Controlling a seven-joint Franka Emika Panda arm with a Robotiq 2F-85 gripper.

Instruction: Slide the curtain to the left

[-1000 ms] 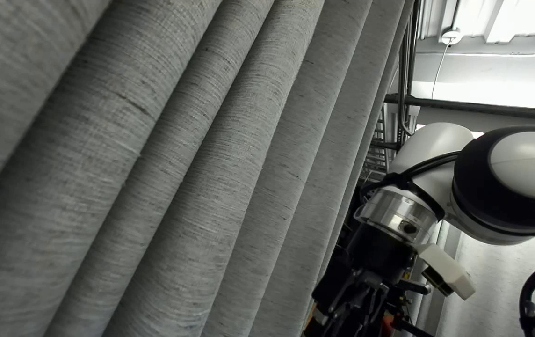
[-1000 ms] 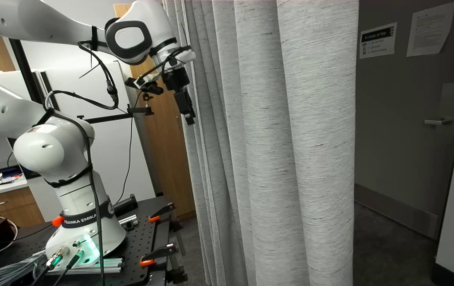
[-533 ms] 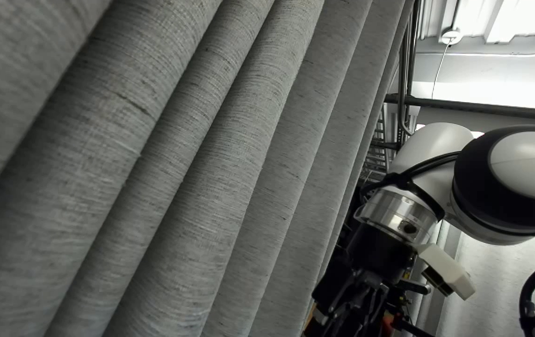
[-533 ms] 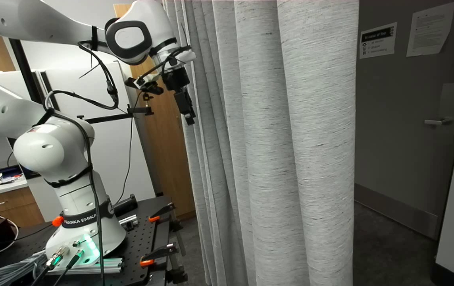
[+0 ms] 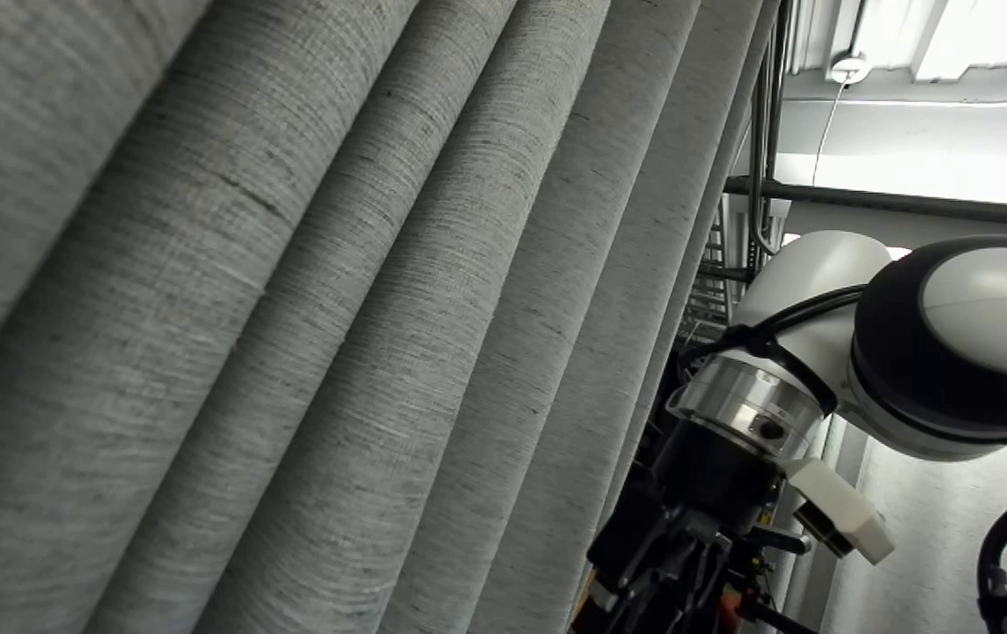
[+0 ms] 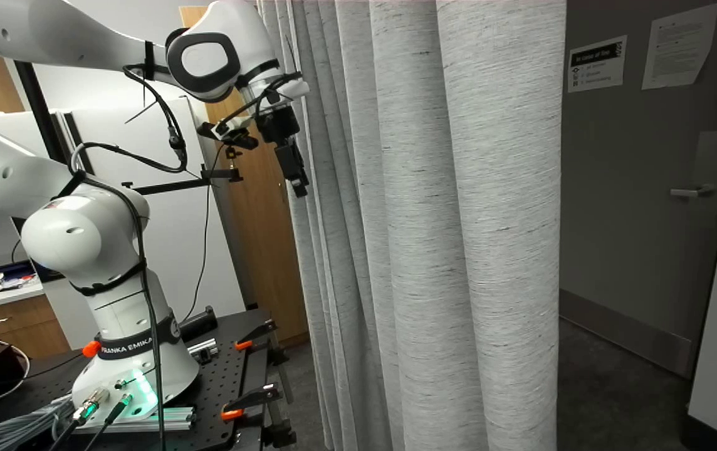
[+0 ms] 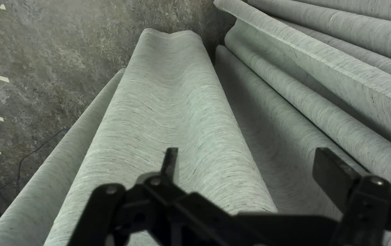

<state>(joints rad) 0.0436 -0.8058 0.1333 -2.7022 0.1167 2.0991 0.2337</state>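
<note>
The curtain (image 6: pixel 421 225) is a large grey woven drape with deep vertical pleats. It fills much of an exterior view (image 5: pixel 363 291) as broad diagonal folds. My gripper (image 6: pixel 299 186) points downward close to the curtain's far-left folds; whether it touches the fabric cannot be told there. In the wrist view my gripper (image 7: pixel 246 164) is open, with its fingers (image 7: pixel 332 177) wide apart. A bulging pleat of the curtain (image 7: pixel 181 112) runs below and between the fingers, and no fabric is seen clamped. In an exterior view the fingertips are cut off at the bottom edge.
A wooden cabinet (image 6: pixel 252 250) stands behind the gripper. The robot's black table (image 6: pixel 227 351) has clamps (image 6: pixel 252 401) along its edge near the curtain. A dark door (image 6: pixel 640 188) is right of the curtain. Speckled floor (image 7: pixel 62 51) shows below. A metal rail (image 5: pixel 900 201) runs overhead.
</note>
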